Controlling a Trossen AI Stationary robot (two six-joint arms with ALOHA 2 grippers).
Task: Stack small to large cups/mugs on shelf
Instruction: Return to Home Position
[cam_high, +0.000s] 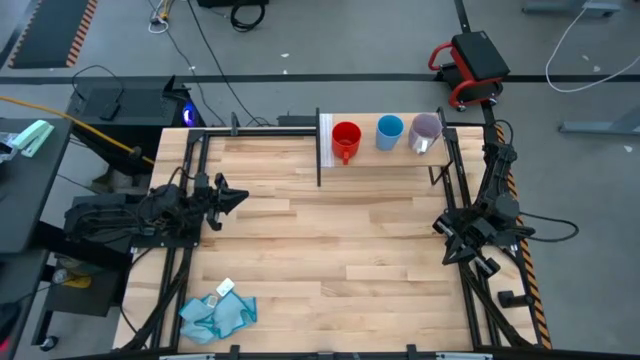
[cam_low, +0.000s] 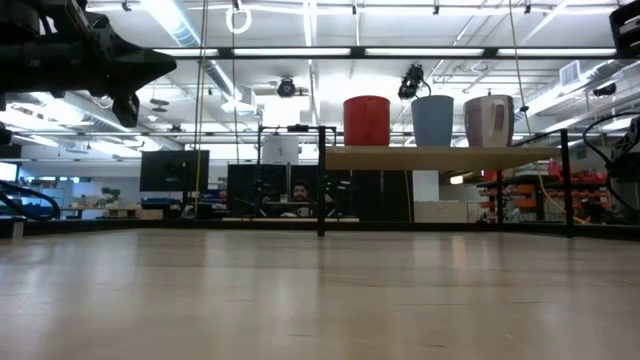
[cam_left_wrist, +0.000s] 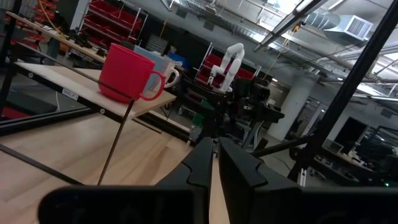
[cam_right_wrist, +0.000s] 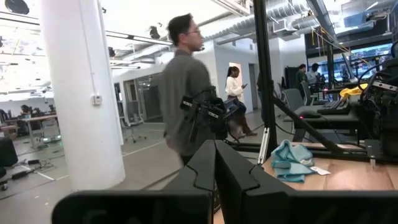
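Three cups stand side by side on the pale shelf (cam_high: 385, 158) at the table's far edge: a red mug (cam_high: 346, 140), a light-blue cup (cam_high: 389, 131) and a pale purple mug (cam_high: 425, 132). They also show in the low view: the red mug (cam_low: 366, 121), the blue cup (cam_low: 432, 120), the purple mug (cam_low: 488, 120). The red mug shows in the left wrist view (cam_left_wrist: 129, 73). My left gripper (cam_high: 238, 197) is shut and empty over the table's left side. My right gripper (cam_high: 447, 226) is shut and empty at the right side.
A teal-blue cloth (cam_high: 218, 315) with a white tag lies at the near left corner; it also shows in the right wrist view (cam_right_wrist: 292, 160). A thin dark upright panel (cam_high: 318, 148) stands at the shelf's left end. People stand in the room beyond the table (cam_right_wrist: 183, 93).
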